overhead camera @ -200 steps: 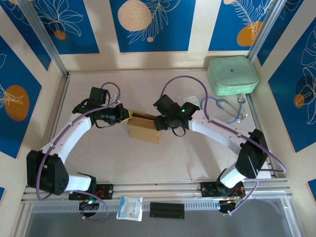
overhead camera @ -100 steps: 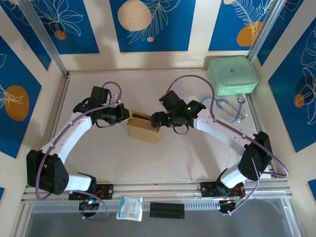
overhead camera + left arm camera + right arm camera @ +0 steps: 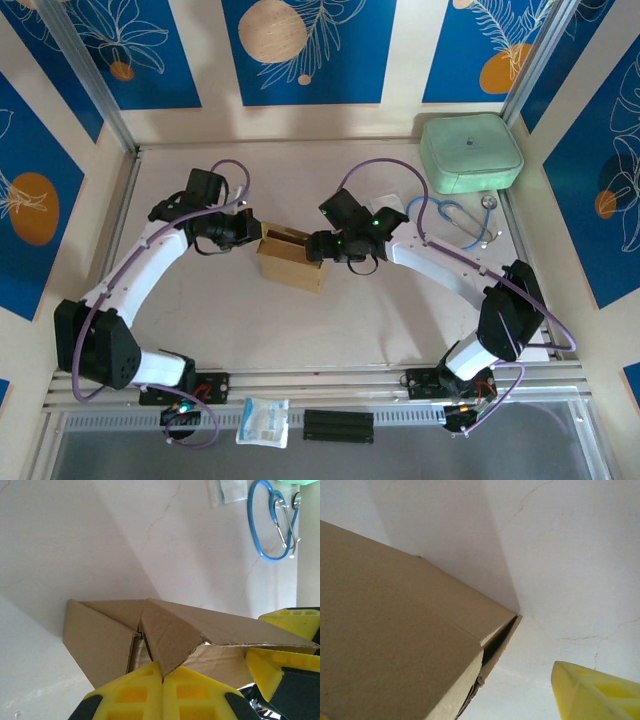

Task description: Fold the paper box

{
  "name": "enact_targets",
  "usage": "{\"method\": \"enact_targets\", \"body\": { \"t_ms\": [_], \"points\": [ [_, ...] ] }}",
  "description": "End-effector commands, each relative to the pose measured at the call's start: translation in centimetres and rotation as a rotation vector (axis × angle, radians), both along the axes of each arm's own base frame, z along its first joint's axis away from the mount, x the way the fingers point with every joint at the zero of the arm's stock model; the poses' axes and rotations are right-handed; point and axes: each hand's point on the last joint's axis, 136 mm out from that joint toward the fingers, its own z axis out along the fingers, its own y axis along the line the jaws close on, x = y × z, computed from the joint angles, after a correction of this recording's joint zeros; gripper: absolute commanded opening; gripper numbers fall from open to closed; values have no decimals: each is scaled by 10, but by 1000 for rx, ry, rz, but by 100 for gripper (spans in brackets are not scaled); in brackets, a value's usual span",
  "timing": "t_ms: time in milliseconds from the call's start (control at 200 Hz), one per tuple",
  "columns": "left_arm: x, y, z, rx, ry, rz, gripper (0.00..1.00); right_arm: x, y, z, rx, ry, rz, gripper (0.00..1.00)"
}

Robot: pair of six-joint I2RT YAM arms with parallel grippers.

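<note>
Box (image 3: 290, 262): half-folded, in the middle of the table (image 3: 330, 320), between both arms.
Left gripper (image 3: 162, 675): pinched tight on a raised flap.
Right gripper (image 3: 316, 247): fingers apart, straddling the opposite wall.
Risk: torn flap or skidding box under uneven pull; walls likely springing open on release.

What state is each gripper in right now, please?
Left gripper: shut on a flap of the paper box.
Right gripper: open, with the box's edge between its fingers.
</note>
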Motion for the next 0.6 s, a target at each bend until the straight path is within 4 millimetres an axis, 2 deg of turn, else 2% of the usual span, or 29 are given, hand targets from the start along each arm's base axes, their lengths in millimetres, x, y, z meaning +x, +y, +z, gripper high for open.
{"method": "enact_targets", "body": {
  "t_ms": [0,220,595],
  "points": [
    [1,1,9,67,-61,-80,0,-10,-11,-24,-71,63,-12,73],
    [-1,1,16,109,-107,-153,0,-9,-11,-23,-70,63,-13,74],
    [-15,6,5,170,-56,-227,0,-9,-13,-21,-76,55,-14,74]
  ]
}}
